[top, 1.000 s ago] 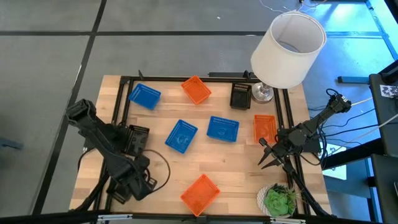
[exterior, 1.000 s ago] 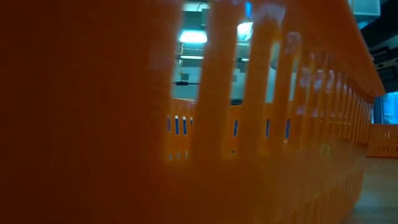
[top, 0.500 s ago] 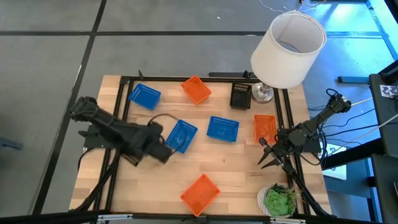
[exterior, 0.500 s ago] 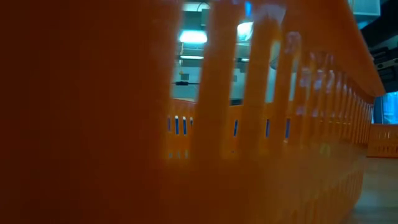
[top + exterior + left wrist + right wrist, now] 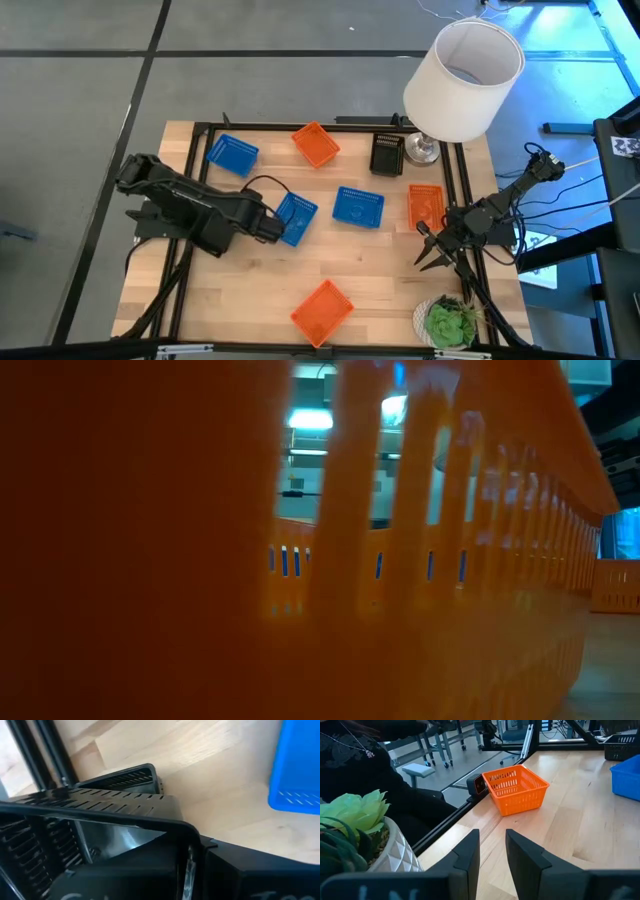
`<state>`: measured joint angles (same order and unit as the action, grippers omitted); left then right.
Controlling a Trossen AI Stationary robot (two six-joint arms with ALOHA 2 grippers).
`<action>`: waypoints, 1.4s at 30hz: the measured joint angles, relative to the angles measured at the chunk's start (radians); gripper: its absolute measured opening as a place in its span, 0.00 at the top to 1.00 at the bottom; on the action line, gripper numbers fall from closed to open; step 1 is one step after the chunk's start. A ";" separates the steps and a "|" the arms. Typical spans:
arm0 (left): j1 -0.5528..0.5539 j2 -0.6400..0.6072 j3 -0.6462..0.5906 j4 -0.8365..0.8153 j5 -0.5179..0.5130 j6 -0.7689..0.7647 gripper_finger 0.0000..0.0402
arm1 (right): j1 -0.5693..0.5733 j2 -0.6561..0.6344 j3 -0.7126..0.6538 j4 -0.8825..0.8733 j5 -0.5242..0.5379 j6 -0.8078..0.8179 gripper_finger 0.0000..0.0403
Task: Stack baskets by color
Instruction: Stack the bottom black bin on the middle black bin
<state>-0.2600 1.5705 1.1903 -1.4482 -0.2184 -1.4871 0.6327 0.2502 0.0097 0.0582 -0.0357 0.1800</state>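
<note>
Three blue baskets: one (image 5: 232, 154) far-left, one (image 5: 358, 207) mid-table, one (image 5: 297, 217) beside the left gripper (image 5: 276, 229).
Left gripper: clenched on a black basket (image 5: 95, 827).
Right gripper (image 5: 428, 250): released, near the right edge.

Low cam almost fully blocked by an orange basket (image 5: 150, 560) wall right at the lens, room lights visible through its slots, second orange basket (image 5: 617, 585) at far right on the table (image 5: 610, 670).

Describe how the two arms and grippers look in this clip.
Both arms are dark, matte black, built of jointed segments. The left arm is bulky, with a black cable looping near its gripper. The right arm is slimmer; its gripper has two pointed black fingers, with cables trailing behind.
</note>
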 joint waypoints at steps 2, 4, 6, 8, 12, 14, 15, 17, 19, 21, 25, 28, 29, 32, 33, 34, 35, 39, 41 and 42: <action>0.000 0.000 -0.032 0.034 0.000 -0.001 1.00 | 0.000 0.000 0.000 0.000 0.000 0.000 0.77; 0.000 0.000 -0.062 0.054 0.000 -0.001 1.00 | 0.000 0.000 0.000 0.001 0.000 0.000 0.77; 0.004 0.000 -0.081 0.055 -0.002 -0.004 1.00 | 0.000 0.000 0.000 0.001 0.000 -0.001 0.77; 0.008 0.000 -0.094 0.054 -0.006 -0.011 1.00 | 0.000 0.000 0.000 0.001 0.000 -0.002 0.77; 0.023 0.000 -0.103 0.055 -0.029 -0.021 1.00 | 0.000 0.000 0.000 0.002 0.000 -0.002 0.77; 0.033 0.000 -0.112 0.055 -0.030 -0.026 1.00 | 0.000 0.000 0.000 0.002 0.000 0.000 0.77; 0.038 0.000 -0.121 0.055 -0.025 -0.033 1.00 | 0.000 0.000 0.000 0.002 0.000 0.000 0.77; 0.047 0.000 -0.143 0.057 0.002 -0.055 1.00 | 0.000 0.000 0.000 0.002 0.000 0.000 0.77; 0.053 0.000 -0.167 0.079 0.020 -0.055 1.00 | 0.000 0.000 0.000 0.002 0.000 0.000 0.77; 0.053 0.000 -0.187 0.137 0.031 -0.054 1.00 | 0.000 0.000 0.000 0.002 0.000 -0.001 0.77; 0.053 0.000 -0.204 0.259 0.060 -0.026 1.00 | 0.000 0.000 0.000 0.002 0.000 -0.001 0.77; 0.053 0.000 -0.205 0.326 0.079 -0.021 1.00 | 0.000 0.000 0.000 0.002 0.000 -0.001 0.77; 0.053 0.000 -0.205 0.343 0.083 -0.019 1.00 | 0.000 0.000 0.000 0.002 0.000 -0.001 0.77; 0.055 0.000 -0.205 0.355 0.090 0.002 1.00 | 0.000 0.000 0.000 0.002 0.000 -0.001 0.77; 0.057 0.000 -0.205 0.355 0.090 0.015 1.00 | 0.000 0.000 0.000 0.002 0.000 -0.001 0.77; 0.060 0.000 -0.205 0.358 0.090 0.034 1.00 | 0.000 0.000 0.000 0.002 0.000 -0.001 0.77; 0.062 0.000 -0.205 0.366 0.090 0.051 1.00 | 0.000 0.000 0.000 0.002 0.000 -0.001 0.77; 0.066 0.000 -0.206 0.409 0.090 0.105 1.00 | 0.000 0.000 0.000 0.002 0.000 -0.001 0.77; 0.066 0.000 -0.205 0.439 0.090 0.132 1.00 | 0.000 0.000 0.000 0.002 -0.001 -0.001 0.77; 0.066 0.000 -0.205 0.452 0.089 0.159 1.00 | 0.000 0.000 0.000 0.002 -0.001 -0.001 0.77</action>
<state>-0.1944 1.5707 0.9848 -0.9967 -0.1289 -1.3286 0.6323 0.2503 0.0097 0.0597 -0.0362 0.1793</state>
